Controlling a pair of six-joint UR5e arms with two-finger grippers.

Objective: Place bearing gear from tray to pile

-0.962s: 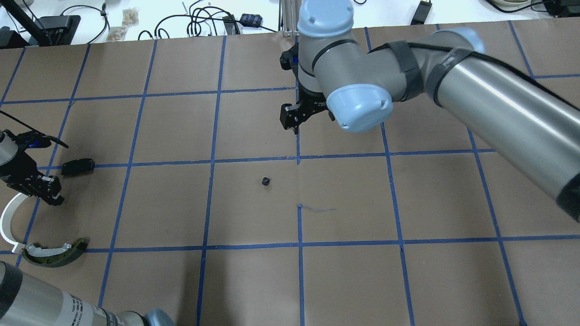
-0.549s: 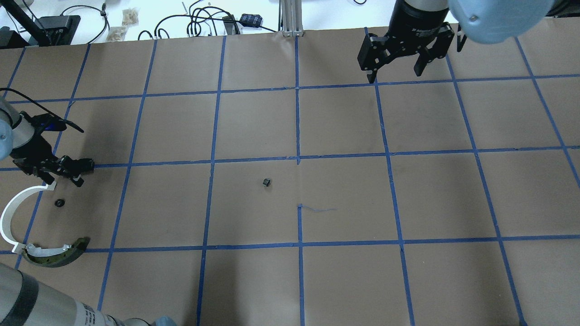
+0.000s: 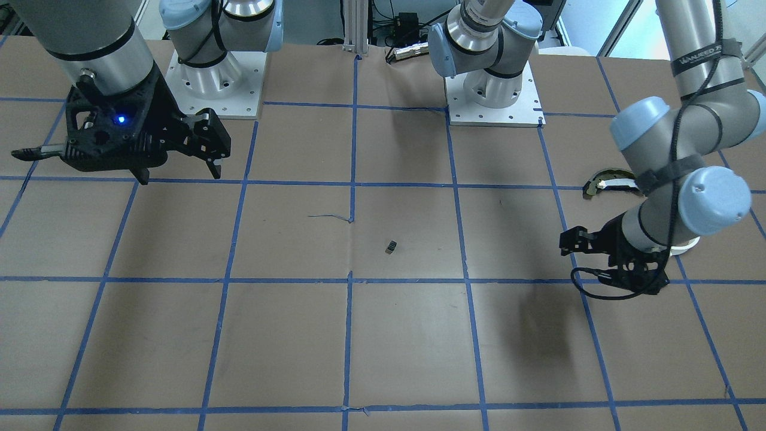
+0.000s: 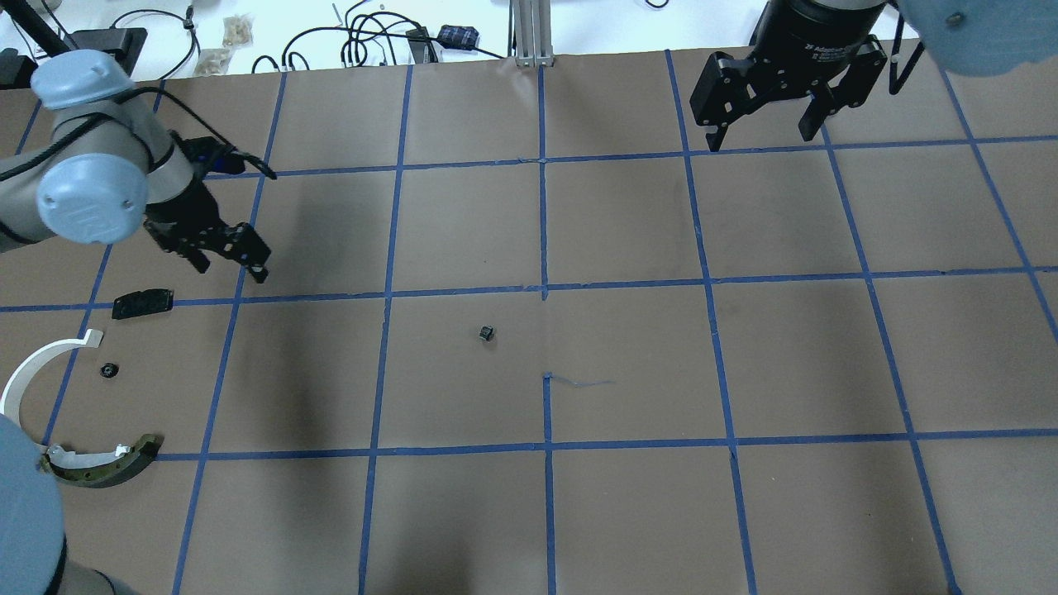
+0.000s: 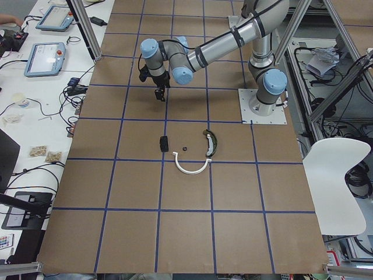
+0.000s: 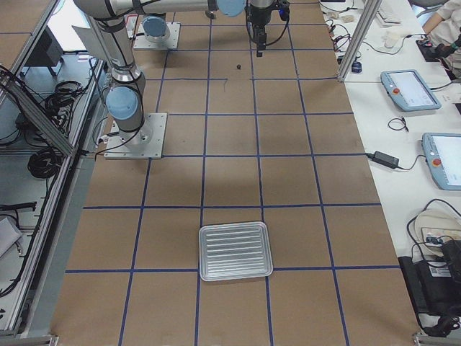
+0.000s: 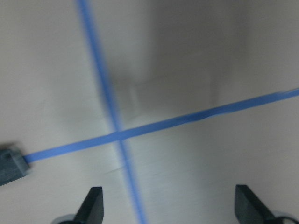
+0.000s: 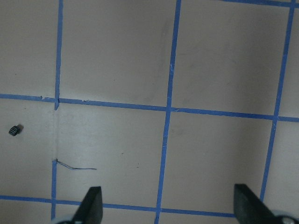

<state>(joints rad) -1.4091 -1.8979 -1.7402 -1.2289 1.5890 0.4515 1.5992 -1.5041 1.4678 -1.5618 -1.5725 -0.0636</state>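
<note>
Two grippers hang above the surface (image 4: 628,512), a sheet of matte brown paper ruled into squares by blue tape; the left gripper (image 4: 231,266), of black angular plastic, has its fingers spread wide with nothing between them, and its wrist view shows both tips far apart over a crossing of tape lines; the right gripper (image 4: 759,139) stands likewise spread and bare at the far edge of the surface. The bearing gear (image 4: 107,370), a tiny black roundish part with a centre hole, lies flat on the paper within the pile, just beside the inner curve of the white half-ring strip (image 4: 29,372) and apart from it; the flat black plate (image 4: 142,303) lies near on the far side of the gear, and the dark curved metal piece (image 4: 103,464), dull with a yellowish edge and a pale lining, lies on the near side, one end touching the strip's end. One small ribbed black part (image 4: 486,333) sits alone mid-surface, well apart from the pile. The tray (image 6: 235,251), silvery metal with a ribbed floor and rounded corners, rests far along the surface on the robot's right.
</note>
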